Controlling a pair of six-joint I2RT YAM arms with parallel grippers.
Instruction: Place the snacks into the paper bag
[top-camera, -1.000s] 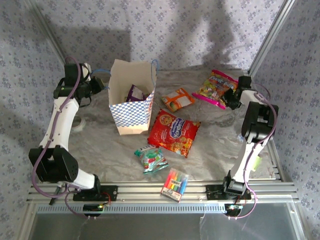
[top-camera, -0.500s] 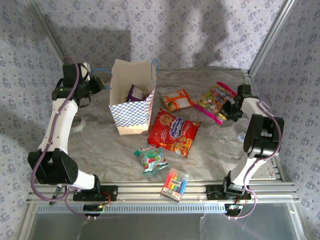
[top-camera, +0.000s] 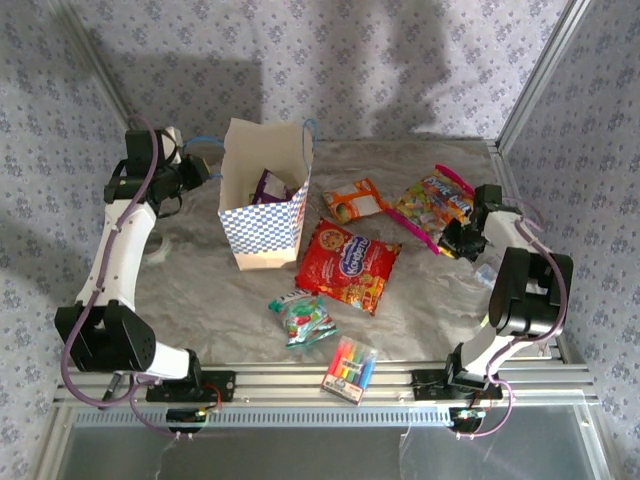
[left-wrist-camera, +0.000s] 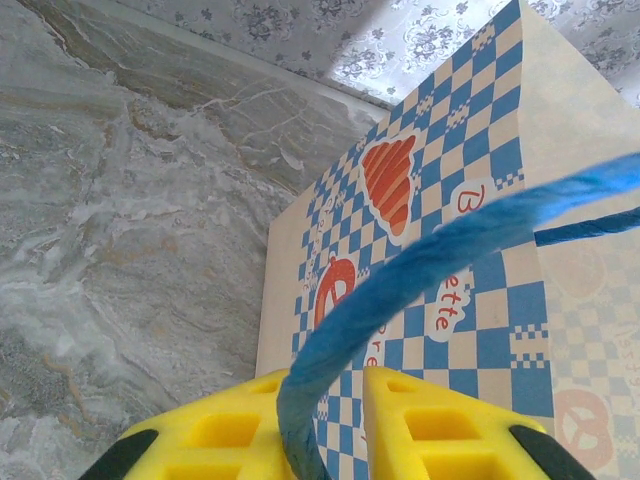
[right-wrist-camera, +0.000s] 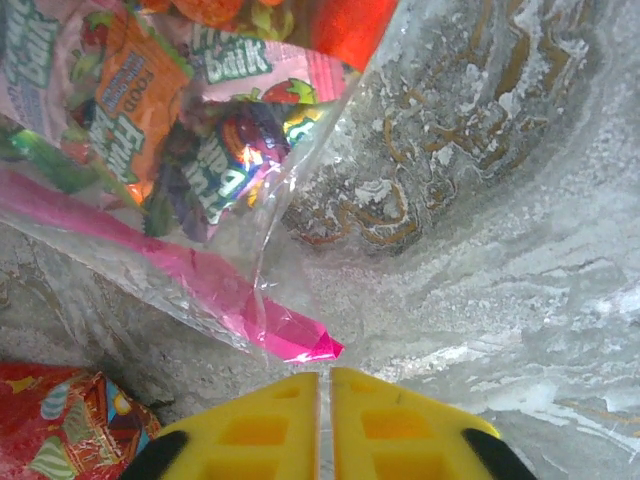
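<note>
Left gripper (left-wrist-camera: 325, 390) clamps paper bag (left-wrist-camera: 480, 190)'s blue cord handle (left-wrist-camera: 430, 262); right gripper (right-wrist-camera: 325, 385), jaws nearly closed, seemingly empty, beside candy bag (right-wrist-camera: 180, 150).

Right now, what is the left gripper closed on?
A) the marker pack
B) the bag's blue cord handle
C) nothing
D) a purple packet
B: in the left wrist view, the blue cord handle of the bag runs down into the left gripper and is pinched there.
</note>
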